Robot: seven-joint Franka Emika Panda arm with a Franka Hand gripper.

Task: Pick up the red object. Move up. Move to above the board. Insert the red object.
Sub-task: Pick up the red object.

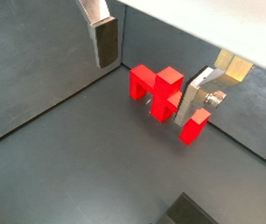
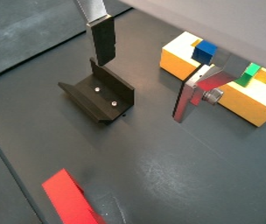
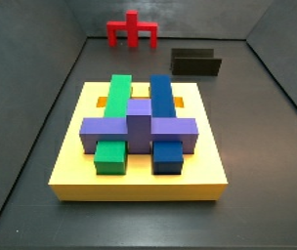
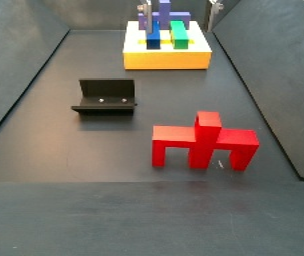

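The red object stands upright on the dark floor near a wall; it also shows in both side views and partly in a wrist view. My gripper is open and empty, hovering above the floor, with the red piece seen between its silver fingers but not touched. The yellow board with green, blue and purple blocks lies apart from the red piece and shows in other views. In that wrist view my gripper is also open.
The dark fixture stands on the floor between the red piece and the board, seen in both side views. Grey walls ring the floor.
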